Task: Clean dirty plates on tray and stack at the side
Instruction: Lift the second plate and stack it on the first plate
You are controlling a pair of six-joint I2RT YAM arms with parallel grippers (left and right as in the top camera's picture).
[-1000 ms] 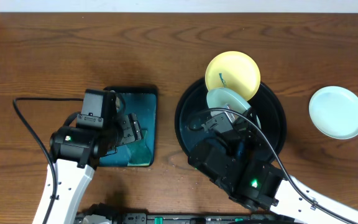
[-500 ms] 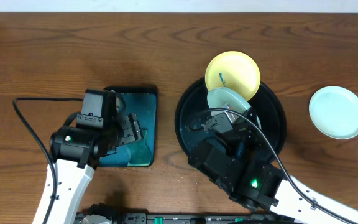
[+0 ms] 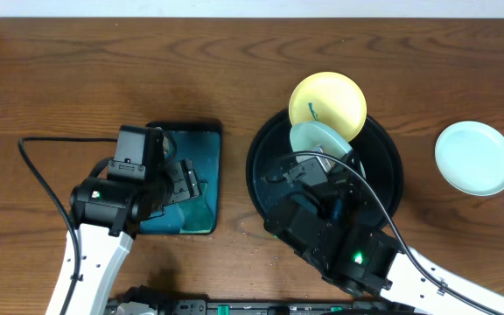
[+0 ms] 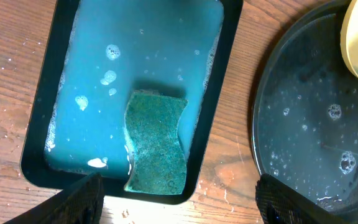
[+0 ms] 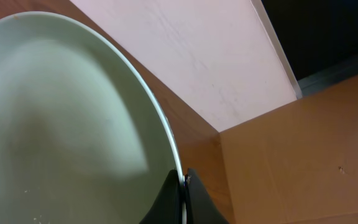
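The right gripper (image 5: 180, 194) is closed tight, its two dark fingers (image 5: 166, 200) pinching the rim of a mint plate (image 5: 61, 124). From above, that plate (image 3: 320, 140) sits over the far part of the black tray (image 3: 383, 188), with the right arm (image 3: 339, 232) reaching in from the near side. The wrist view shows the plate tipped up. A yellow plate (image 3: 326, 103) lies across the tray's far rim, partly over the table (image 3: 77, 79), a small teal smear on its left side. The mint plate overlaps its near edge. A second mint plate (image 3: 475, 157) lies flat on the bare wood to the right, well apart from the tray. The left gripper (image 4: 182, 202) hangs over the teal tray (image 4: 45, 124), jaws spread wide and holding nothing. Below it a green sponge (image 4: 156, 142) lies in blue soapy water at the near end of that tray. Drops and bubbles dot the black tray's wet floor (image 4: 309, 137).
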